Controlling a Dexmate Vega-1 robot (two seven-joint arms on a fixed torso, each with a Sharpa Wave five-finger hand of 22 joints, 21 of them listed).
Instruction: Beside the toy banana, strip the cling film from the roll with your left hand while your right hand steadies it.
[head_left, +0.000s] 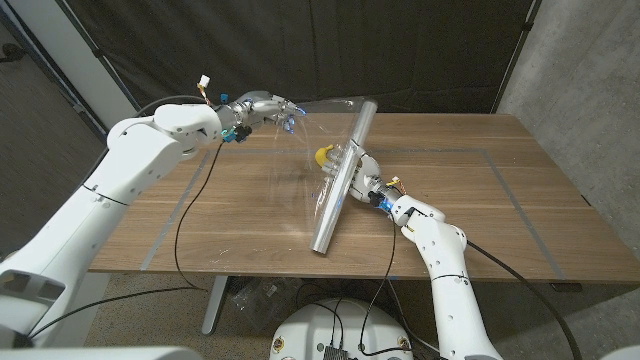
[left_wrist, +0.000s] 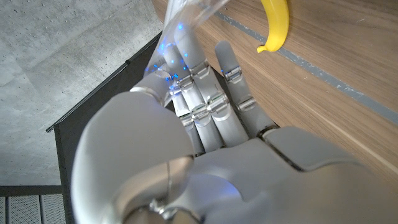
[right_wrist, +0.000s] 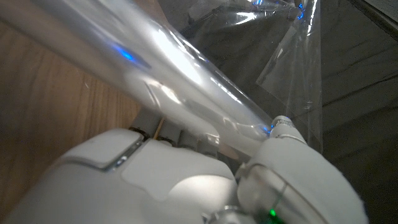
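Note:
The cling film roll (head_left: 342, 178) stands slanted over the table's middle, its lower end above the wood and its upper end raised toward the back. My right hand (head_left: 360, 175) grips it around its middle; the roll (right_wrist: 155, 68) runs across that hand (right_wrist: 186, 180) in the right wrist view. A clear sheet of film (head_left: 290, 160) stretches from the roll to my left hand (head_left: 262, 108), raised at the back left, which pinches the film's edge (left_wrist: 186, 18) between its fingers (left_wrist: 199, 93). The yellow toy banana (head_left: 322, 156) lies just left of the roll, also banana (left_wrist: 277, 25).
The wooden table (head_left: 480, 200) has taped lines on it, with open wood to the right and front left. Dark curtains hang behind the back edge. A black cable droops from my left arm over the table's front left.

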